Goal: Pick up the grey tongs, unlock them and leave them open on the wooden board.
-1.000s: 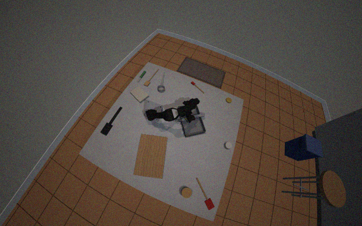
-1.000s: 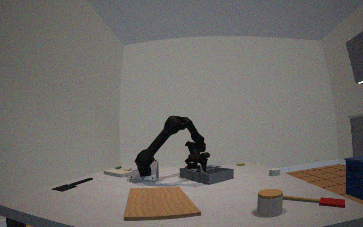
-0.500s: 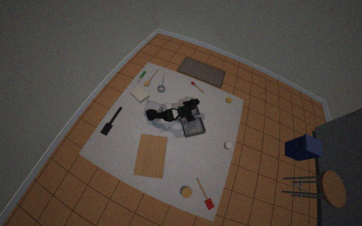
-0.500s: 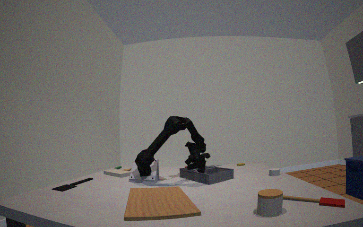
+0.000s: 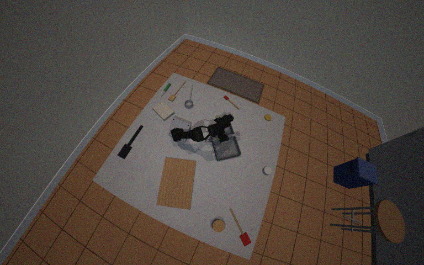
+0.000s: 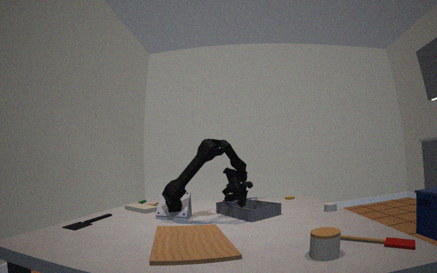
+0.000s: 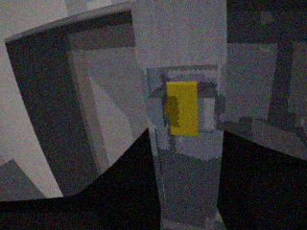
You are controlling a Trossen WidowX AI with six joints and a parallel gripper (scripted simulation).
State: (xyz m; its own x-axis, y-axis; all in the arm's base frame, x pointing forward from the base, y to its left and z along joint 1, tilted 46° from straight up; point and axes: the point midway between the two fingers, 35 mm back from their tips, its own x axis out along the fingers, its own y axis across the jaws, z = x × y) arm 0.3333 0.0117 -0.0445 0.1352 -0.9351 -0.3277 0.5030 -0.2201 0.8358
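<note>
The narrow grey metal tongs [image 5: 236, 134] [image 6: 260, 198] [image 7: 187, 184] lie between the fingers of the black parallel-jaw gripper [image 5: 222, 136] [image 6: 236, 201] [image 7: 175, 129], over the dark grey rectangular roasting tin [image 5: 239, 149] [image 6: 267, 210], and the jaws are clamped on them. In the wrist view their long axis runs up and down the frame, a finger on either side, so the squeeze goes across their length; a small yellow block [image 7: 183, 107] sits on that line, just beyond the fingertips. From the top the tongs run roughly left to right across the tin, toward its upper edge. Which end carries the tips I cannot tell. That is what the coming move turns on: after a lift clear of the rim, the long axis needs swinging from near level to upright, tips down, before a squeeze can free the lock. The pale brown wooden board [image 5: 176, 183] [image 6: 193, 244] waits nearer the lower-left edge of the pale tabletop [image 5: 224, 187] [image 6: 273, 238] as the top view shows it.
</note>
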